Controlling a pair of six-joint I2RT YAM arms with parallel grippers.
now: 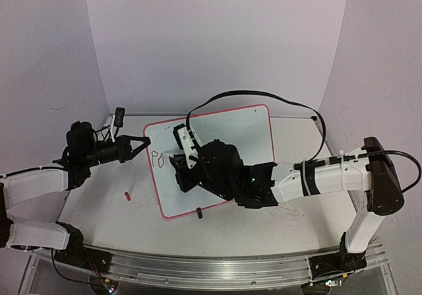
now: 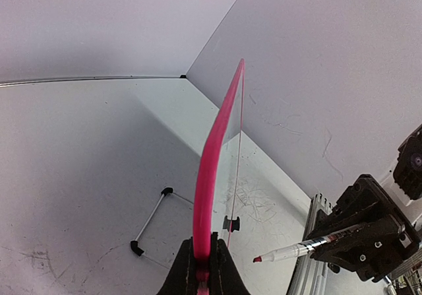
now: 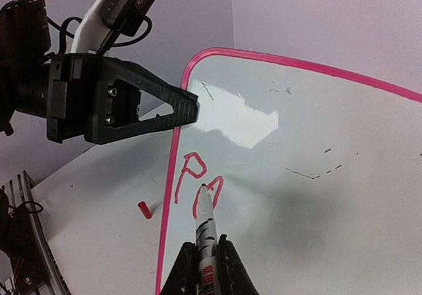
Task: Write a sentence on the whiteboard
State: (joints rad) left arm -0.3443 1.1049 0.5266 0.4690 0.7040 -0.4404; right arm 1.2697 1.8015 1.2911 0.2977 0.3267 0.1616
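The whiteboard (image 1: 247, 133), glossy white with a pink rim, is propped at a tilt on the table. My left gripper (image 1: 144, 140) is shut on its left rim, which the left wrist view shows as a pink edge (image 2: 212, 156) pinched between the jaws (image 2: 201, 252). My right gripper (image 3: 206, 259) is shut on a marker (image 3: 206, 222), whose tip is just off the board. Of the sentence, red letters "Po" (image 3: 193, 169) stand near the board's left edge (image 1: 157, 158). The marker (image 2: 300, 249) also shows from the side in the left wrist view.
A small red marker cap (image 1: 126, 195) lies on the table left of the board (image 3: 144, 210). A black clip foot (image 1: 199, 212) sits on the board's near rim. A thin rod with black ends (image 2: 150, 221) lies on the table. White walls enclose the back.
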